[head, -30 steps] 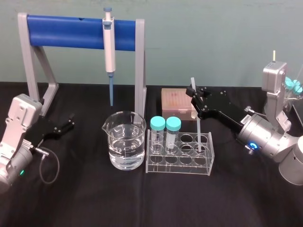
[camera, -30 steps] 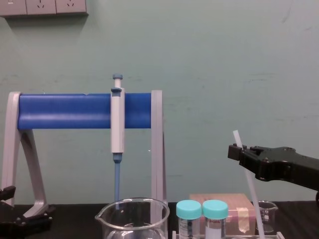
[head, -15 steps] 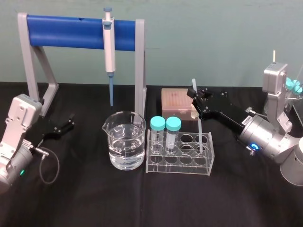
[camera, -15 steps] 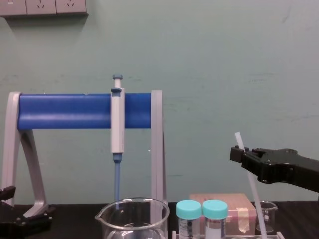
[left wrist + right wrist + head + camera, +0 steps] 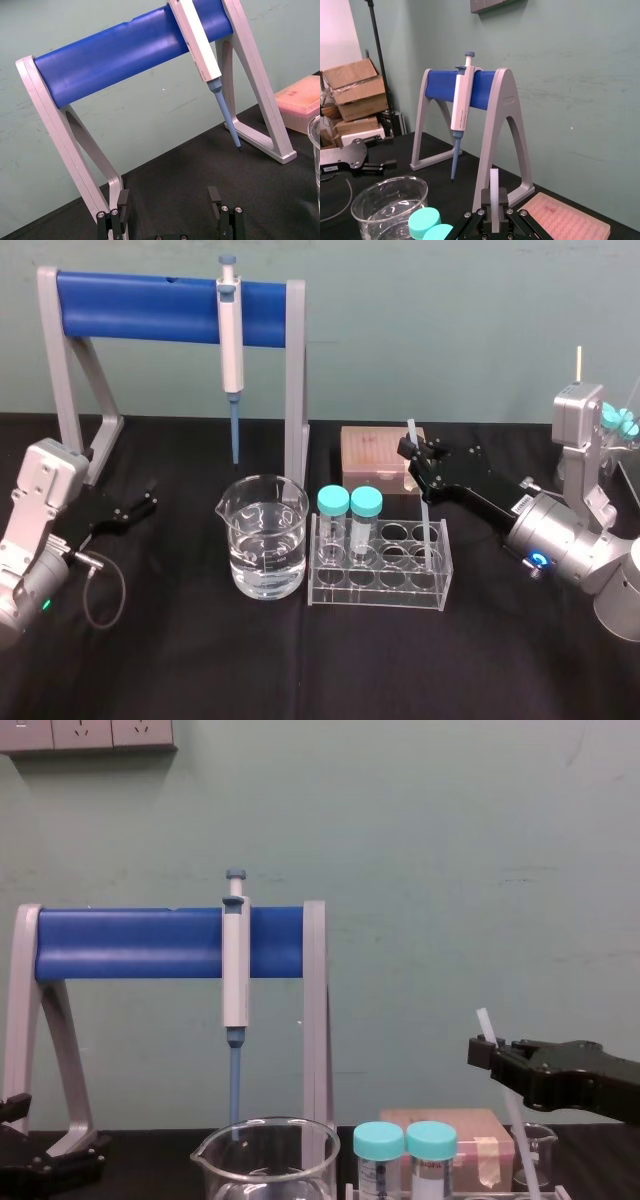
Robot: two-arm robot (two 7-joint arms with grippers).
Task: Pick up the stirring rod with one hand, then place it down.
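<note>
My black right gripper [image 5: 408, 450] pinches the thin white translucent stirring rod [image 5: 422, 512], tilted in the clear plastic rack [image 5: 380, 585] at its 3 o'clock well; snagging could tip it. Left gripper [image 5: 146, 500] idle, fingers spread.

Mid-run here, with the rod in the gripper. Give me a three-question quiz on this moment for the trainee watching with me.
1. Fill in: the pipette hangs from the ___ bar of the stand.
2. True or false: the right gripper is shut on the stirring rod.
3. The rod's lower end is: A) in free air; B) inside the clear tube rack; C) hooked on the stand.

Key: 1 blue; 2 true; 3 B. For reference, the left gripper rests open at the table's left.
</note>
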